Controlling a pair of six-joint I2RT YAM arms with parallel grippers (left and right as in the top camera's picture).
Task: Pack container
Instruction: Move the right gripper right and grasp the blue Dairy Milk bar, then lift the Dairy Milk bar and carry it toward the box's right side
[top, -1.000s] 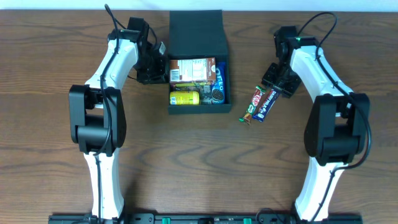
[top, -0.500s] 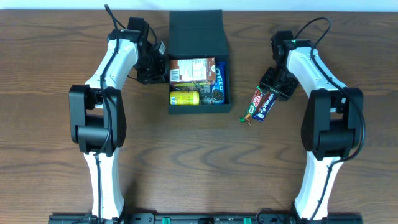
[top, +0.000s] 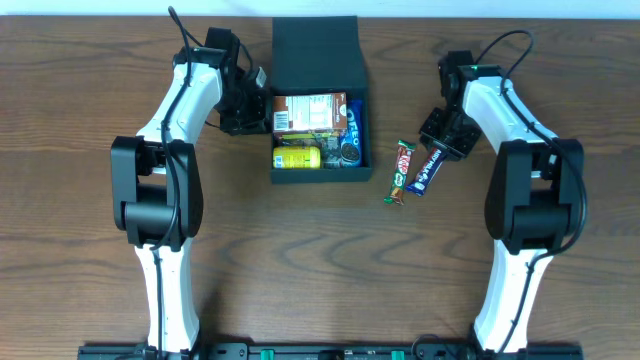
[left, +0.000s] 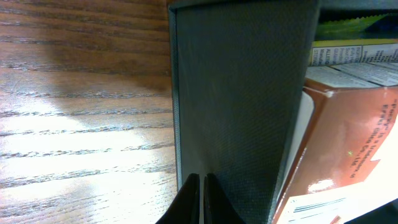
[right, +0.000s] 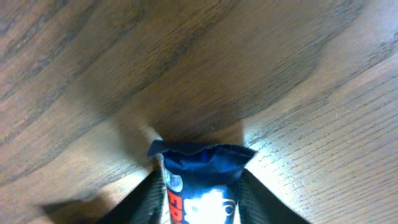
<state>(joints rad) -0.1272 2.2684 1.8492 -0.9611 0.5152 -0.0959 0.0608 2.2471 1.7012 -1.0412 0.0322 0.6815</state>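
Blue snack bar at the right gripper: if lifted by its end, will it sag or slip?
The blue snack bar looks small and slim, so probably light. Its glossy wrapper may slip; the right gripper pinches its sides just behind the crimped end, which likely flexes.

Looks like a robotics lab rig to me, not a home or shop: left arm (top: 165, 130) and right arm (top: 525, 130) standing on a rail (top: 320, 352) along the front of a wood-grain bench (top: 320, 260), cable (top: 510, 38) looping off the top, container (top: 315, 50) of snacks and a blue snack bar (top: 425, 172) staged between them.
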